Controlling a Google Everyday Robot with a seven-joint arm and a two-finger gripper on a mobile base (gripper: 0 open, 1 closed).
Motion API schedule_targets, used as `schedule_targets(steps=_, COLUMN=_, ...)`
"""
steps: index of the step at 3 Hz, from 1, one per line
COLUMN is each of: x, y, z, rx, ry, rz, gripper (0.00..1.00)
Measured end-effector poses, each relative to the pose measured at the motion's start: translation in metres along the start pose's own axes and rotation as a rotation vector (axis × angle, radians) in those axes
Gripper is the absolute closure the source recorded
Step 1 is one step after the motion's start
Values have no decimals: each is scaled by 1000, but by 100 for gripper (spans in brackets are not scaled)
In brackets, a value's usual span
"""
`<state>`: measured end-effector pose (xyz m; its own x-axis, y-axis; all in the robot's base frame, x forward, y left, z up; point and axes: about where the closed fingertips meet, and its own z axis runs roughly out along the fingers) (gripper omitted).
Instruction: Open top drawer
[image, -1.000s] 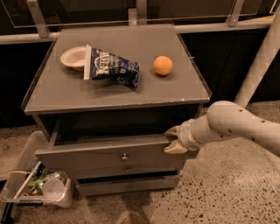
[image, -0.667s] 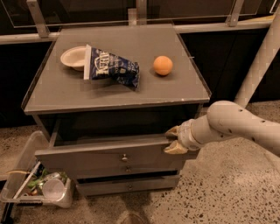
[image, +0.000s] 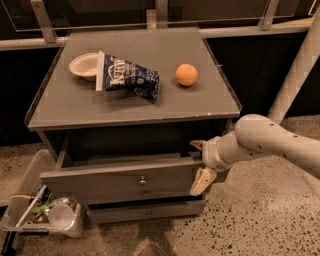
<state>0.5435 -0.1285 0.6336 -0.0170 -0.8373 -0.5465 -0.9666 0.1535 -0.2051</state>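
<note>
Matte grey cabinet (image: 130, 107), centre frame, its flat-fronted wooden drawer (image: 100, 182) standing partly out at lower centre, so the opening step is judged in hand. A smooth white arm (image: 265, 140) enters from the right, and the gripper (image: 194, 167) sits at the drawer front's right end with its pale fingers spread wide astride it. Next move: a straight outward pull, kept square to avoid jamming; the small round metal knob (image: 143, 180) is untouched.
</note>
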Motion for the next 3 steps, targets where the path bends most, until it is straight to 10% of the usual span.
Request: schedule_targets(steps=3, x=11, y=25, z=-7, rx=-32, ry=-103, rz=37, gripper=64)
